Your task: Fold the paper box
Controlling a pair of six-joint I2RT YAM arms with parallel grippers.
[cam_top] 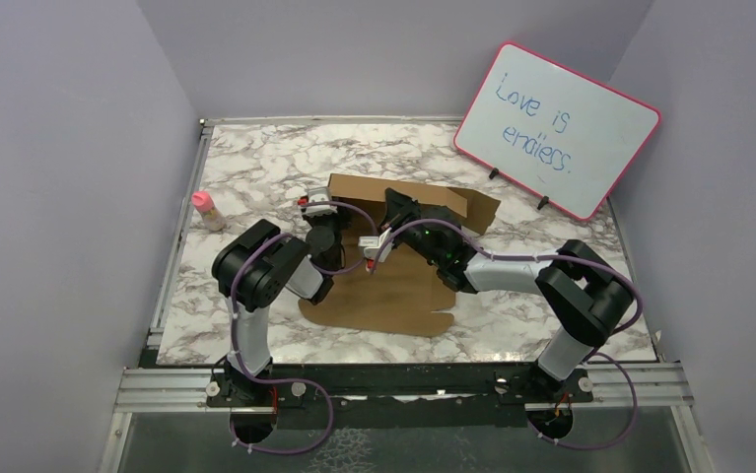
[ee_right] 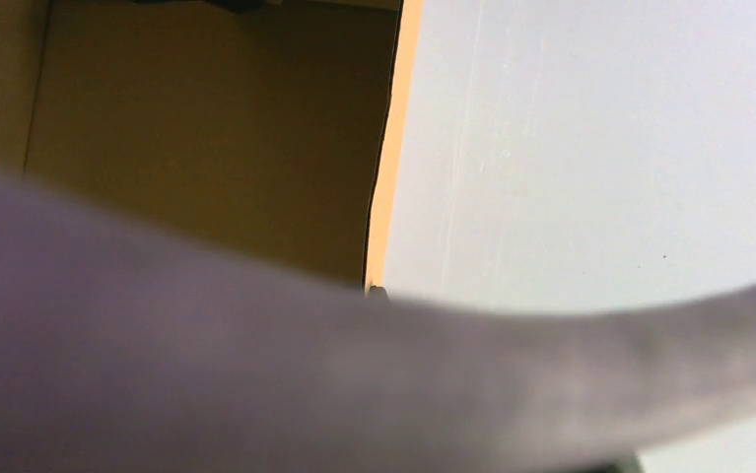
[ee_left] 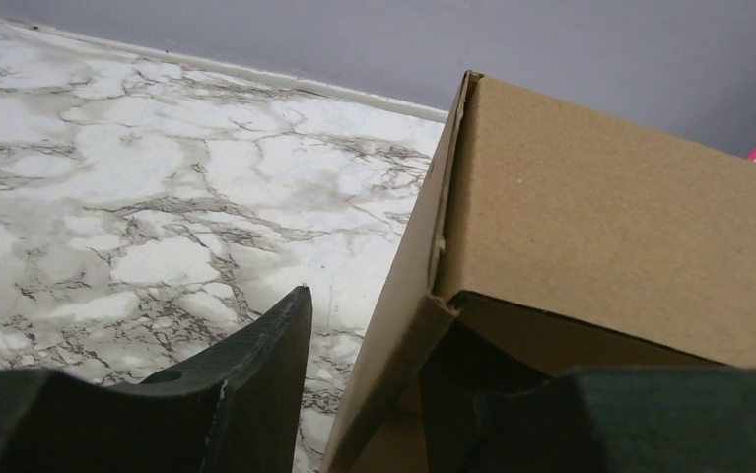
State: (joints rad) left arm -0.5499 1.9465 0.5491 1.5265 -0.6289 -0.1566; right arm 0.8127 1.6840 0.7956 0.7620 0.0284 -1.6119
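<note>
The box (cam_top: 393, 291) lies half folded on the table (cam_top: 245, 168). The left gripper (ee_left: 374, 330) is open, and a raised side wall of the box stands between its fingers. The right gripper (cam_top: 398, 209) is closed, with the box's back wall just ahead of it.

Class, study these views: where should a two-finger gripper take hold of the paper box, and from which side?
Take the upright side wall of the paper box near its corner, coming from the near side in line with the wall: one finger outside, one inside. It is thin and standing, so a pinch should fit; the left gripper straddles it.
</note>
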